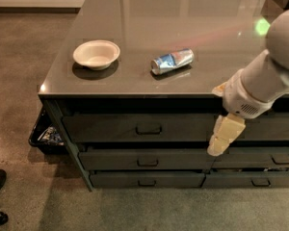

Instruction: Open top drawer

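Note:
The top drawer [135, 127] is a wide dark grey front just under the counter top, closed, with a small loop handle [149, 128] at its centre. My gripper [222, 137] hangs in front of the drawer stack's right end, to the right of the handle and a little lower, not touching it. It points downward, cream-coloured, below the white arm [265, 81] that comes in from the right.
A white bowl [96, 54] and a crushed blue-silver can [172, 61] lie on the grey counter [183, 18]. Two shorter drawers [144, 160] sit below the top one, with a neighbouring stack [272, 158] to the right. A dark bin [44, 134] stands on the floor at left.

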Controlling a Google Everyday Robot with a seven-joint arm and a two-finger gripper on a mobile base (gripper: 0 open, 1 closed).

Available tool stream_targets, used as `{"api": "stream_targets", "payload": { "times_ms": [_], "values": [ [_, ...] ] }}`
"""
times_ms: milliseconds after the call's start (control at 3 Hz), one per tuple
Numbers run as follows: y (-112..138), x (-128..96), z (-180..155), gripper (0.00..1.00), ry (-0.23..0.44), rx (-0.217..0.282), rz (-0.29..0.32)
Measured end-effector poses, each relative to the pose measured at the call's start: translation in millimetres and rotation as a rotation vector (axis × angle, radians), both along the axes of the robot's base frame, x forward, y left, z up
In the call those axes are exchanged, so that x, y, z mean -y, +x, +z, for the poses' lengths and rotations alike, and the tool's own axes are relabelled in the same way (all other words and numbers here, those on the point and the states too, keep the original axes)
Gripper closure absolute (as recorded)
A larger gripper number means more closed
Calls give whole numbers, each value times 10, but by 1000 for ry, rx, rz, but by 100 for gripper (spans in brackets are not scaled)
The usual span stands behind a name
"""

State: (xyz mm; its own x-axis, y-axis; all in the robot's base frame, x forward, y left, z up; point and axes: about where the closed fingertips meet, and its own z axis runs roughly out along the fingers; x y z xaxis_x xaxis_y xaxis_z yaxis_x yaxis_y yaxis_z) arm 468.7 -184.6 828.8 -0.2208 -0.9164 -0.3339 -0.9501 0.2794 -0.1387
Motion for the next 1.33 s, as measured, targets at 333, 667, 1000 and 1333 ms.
{"api": "stream_targets", "payload": {
  "times_ms": [333, 667, 1000, 1333],
  "values": [
    [144, -89, -330, 0, 23, 28, 17],
    [174, -220, -533, 0, 9, 30, 91],
    [175, -221, -534, 0, 9, 30, 91],
    [263, -332, -721, 0, 16, 26, 109]
  ]
}}
